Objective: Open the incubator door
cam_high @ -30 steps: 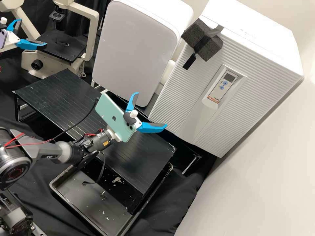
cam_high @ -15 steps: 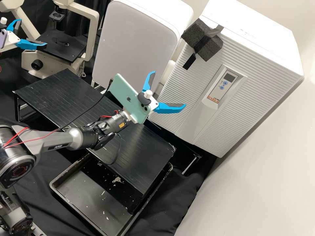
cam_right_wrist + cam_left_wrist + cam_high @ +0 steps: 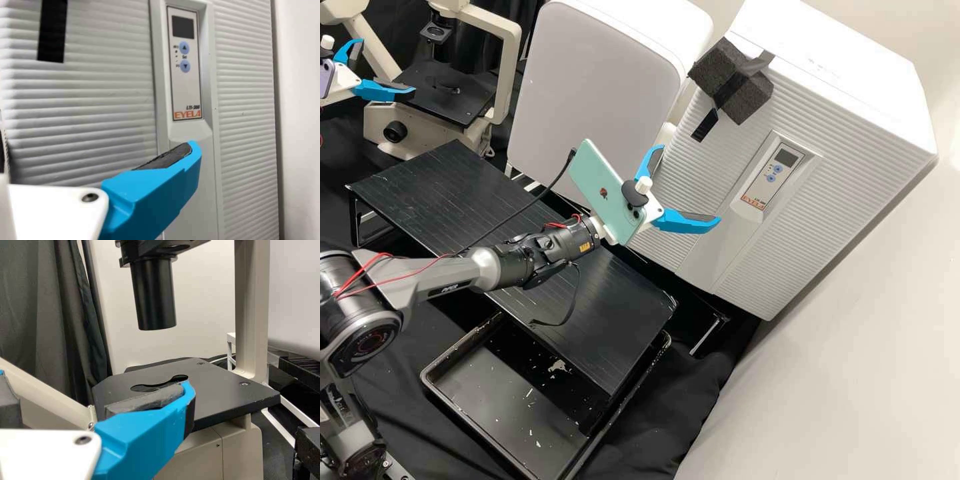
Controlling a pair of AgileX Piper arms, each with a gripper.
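Observation:
In the high view the white incubator (image 3: 840,87) stands at the right, its ribbed door (image 3: 700,167) closed. Dark foam with a black strap (image 3: 705,125) sits at the door's upper edge. My right gripper (image 3: 690,184) is in front of the door's lower part, fingers spread around nothing; contact with the door cannot be told. In the right wrist view, the right gripper (image 3: 100,152) faces the ribbed door (image 3: 85,115) and its control panel (image 3: 186,65). My left gripper (image 3: 388,66) is open by the microscope; the left wrist view has the left gripper (image 3: 95,385) before the stage (image 3: 225,390).
A white rounded cabinet (image 3: 593,100) stands beside the incubator. The microscope (image 3: 413,127) is at the back left. A black slatted stand (image 3: 453,193) lies below the right arm, with a black tray (image 3: 493,413) partly under it. A wall rises at the right.
The right arm has extended up and to the right in the high view, from over the black stand to the incubator's door. My left gripper has kept still.

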